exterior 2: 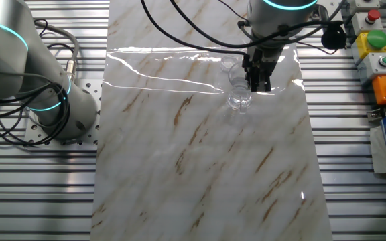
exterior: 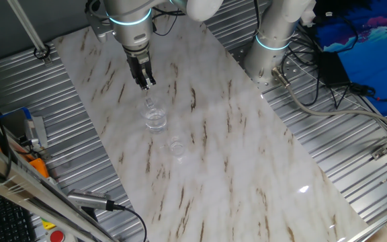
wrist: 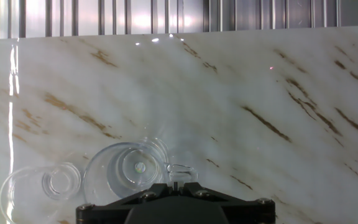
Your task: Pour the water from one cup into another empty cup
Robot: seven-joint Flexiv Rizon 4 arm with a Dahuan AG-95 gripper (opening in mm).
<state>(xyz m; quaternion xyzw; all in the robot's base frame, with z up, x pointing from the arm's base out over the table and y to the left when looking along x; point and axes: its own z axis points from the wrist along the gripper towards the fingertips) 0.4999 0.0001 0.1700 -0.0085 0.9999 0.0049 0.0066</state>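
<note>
The larger clear tumbler (exterior: pixel 155 118) stands upright on the marble tabletop (exterior: pixel 247 168). It also shows in the other fixed view (exterior 2: pixel 239 100) and in the hand view (wrist: pixel 129 169). Water in it is barely visible. The smaller clear cup (exterior: pixel 176 146) stands upright a short way from it, apart from it, and shows in the other fixed view (exterior 2: pixel 229 63) and the hand view (wrist: pixel 61 182). My gripper (exterior: pixel 146 82) points down, hangs just above and beside the tumbler, and touches neither glass. Its fingers are together and hold nothing. It also shows in the other fixed view (exterior 2: pixel 259 84) and the hand view (wrist: pixel 174 184).
A second robot arm's base (exterior: pixel 274 40) stands on the ribbed metal bench beside the marble, with cables (exterior: pixel 314 87) around it. A box with coloured buttons (exterior 2: pixel 375 41) sits at the bench edge. A red button (exterior: pixel 57 236) and tools lie near the front left corner.
</note>
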